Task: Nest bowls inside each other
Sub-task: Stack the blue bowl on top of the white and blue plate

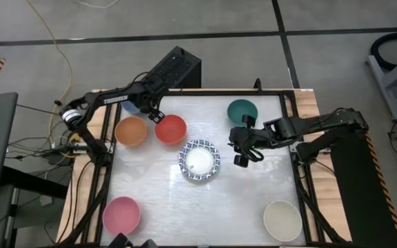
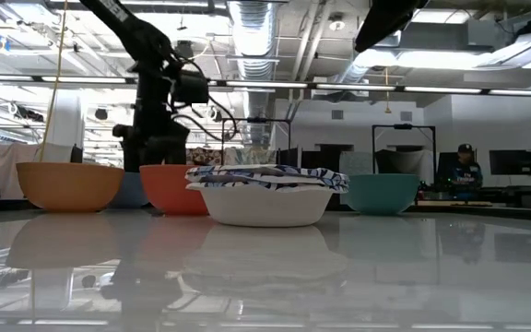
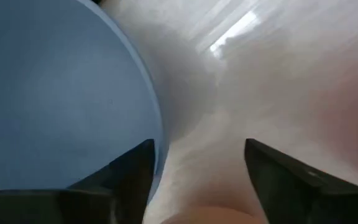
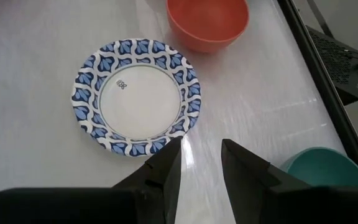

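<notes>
A white tabletop (image 1: 157,200) inside a dark frame holds small round bowls, seen from above. Near the middle sits a white bowl with a blue patterned rim (image 1: 199,160); from table height it looks like a stack of such bowls, already nested. At the far left edge an orange bowl (image 1: 131,131) and a red bowl (image 1: 170,129) sit side by side, close together. A dark green bowl (image 1: 242,111) sits farther along the back, a pink bowl (image 1: 121,214) in the near left corner, a cream bowl (image 1: 282,220) in the near right corner. A plain blue bowl (image 3: 55,93) sits at the back left, mostly hidden under the left arm. The left gripper (image 3: 197,168) hangs low over that bowl's rim, its fingers spread with nothing between them: one finger is over the rim, the other over bare table beside it. The right gripper (image 4: 201,162) hovers between the patterned bowl and the green bowl, its fingers apart and empty. The step in hand appears to be picking up the blue bowl. To do it well, one finger should drop inside the wall and the other outside before pinching, then lift straight up to avoid knocking the orange and red bowls nearby.
</notes>
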{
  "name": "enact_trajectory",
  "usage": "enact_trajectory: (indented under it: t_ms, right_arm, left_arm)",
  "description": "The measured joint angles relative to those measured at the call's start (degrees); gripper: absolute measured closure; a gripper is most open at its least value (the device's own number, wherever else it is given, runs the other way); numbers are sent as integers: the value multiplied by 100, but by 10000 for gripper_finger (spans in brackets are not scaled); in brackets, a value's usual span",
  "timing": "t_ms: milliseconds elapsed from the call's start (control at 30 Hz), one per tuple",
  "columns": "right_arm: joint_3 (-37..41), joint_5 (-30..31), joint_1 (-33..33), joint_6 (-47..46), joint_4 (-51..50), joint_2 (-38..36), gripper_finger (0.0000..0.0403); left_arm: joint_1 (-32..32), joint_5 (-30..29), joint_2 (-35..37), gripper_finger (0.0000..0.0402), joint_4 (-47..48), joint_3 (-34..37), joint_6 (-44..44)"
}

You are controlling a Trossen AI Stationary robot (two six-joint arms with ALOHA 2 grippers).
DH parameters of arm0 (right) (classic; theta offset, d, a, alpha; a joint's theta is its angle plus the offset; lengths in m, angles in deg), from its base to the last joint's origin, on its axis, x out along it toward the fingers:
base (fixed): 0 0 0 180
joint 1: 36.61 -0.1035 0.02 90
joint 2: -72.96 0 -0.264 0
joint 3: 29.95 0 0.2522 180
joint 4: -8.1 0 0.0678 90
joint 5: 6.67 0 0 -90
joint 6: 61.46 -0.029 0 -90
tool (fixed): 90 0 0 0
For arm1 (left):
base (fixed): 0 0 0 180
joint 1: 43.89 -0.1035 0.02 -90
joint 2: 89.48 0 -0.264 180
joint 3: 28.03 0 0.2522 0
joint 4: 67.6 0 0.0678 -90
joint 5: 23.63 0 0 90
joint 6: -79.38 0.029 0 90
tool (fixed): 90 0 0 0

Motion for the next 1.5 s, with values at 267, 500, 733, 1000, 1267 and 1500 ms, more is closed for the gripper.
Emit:
enact_trajectory:
  t_ms: [267, 500, 733, 1000, 1267, 1500]
  right_arm:
    - [0, 0, 0, 0, -2, 0, 269]
    - [0, 15, 2, -37, 18, 0, 269]
    - [0, 85, 57, -137, 564, 0, 269]
    - [2, 486, 384, -962, 1463, -16, 269]
    - [2, 449, 905, -1257, 2246, -2, 269]
    - [2, -392, 1029, 1390, 3058, 0, 269]
  left_arm:
    - [0, -470, -192, 329, -191, 0, 17]
    - [46, -348, -183, 397, -229, 0, 342]
    - [346, -278, 282, 400, -188, 0, 610]
    - [913, -223, 1681, 401, -213, 0, 1325]
    - [1907, 1151, 3322, 401, -322, -2, 3012]
    - [2988, 1320, 3778, 401, -268, -2, 5087]
